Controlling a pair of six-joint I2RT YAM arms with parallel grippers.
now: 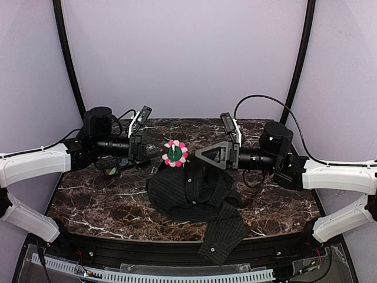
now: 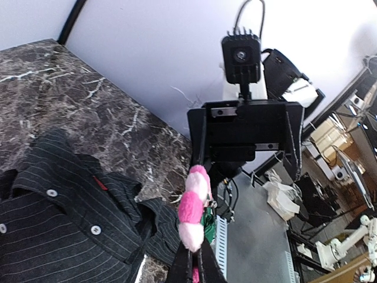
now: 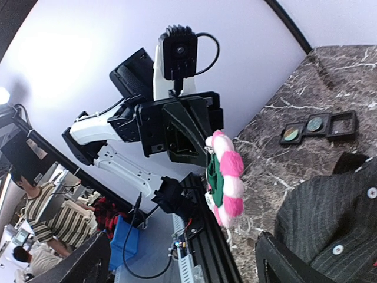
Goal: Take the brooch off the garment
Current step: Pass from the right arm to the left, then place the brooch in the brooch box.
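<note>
Left pincer [image 1: 161,154] clamped on brooch [image 1: 175,153], right pincer [image 1: 199,155] spread, just beside it

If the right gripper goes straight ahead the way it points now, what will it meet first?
The right gripper would most likely meet the brooch first, held by the left gripper facing it. Nothing else shows between them, though depth is unclear.
</note>
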